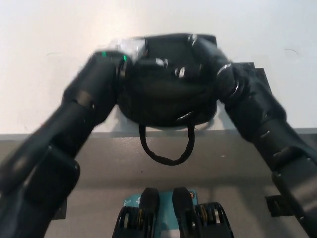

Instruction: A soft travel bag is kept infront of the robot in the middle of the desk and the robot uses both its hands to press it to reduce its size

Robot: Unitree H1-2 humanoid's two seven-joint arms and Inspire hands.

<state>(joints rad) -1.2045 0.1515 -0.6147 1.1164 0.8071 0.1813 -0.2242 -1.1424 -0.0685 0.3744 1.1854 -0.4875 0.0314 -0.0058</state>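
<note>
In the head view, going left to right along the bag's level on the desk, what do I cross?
Bare desk → left hand → travel bag → right hand → black patch → bare desk again.

**A bare test bench, most likely a robotics lab**

The setting reads as a lab or test space rather than a home. A plain white desk with a straight front edge fills the upper half of the head view, with a black patch to the right of the bag. Below it lies a smooth grey floor. A dark bracket-like fitting sits low at the right, its kind unclear.
</note>
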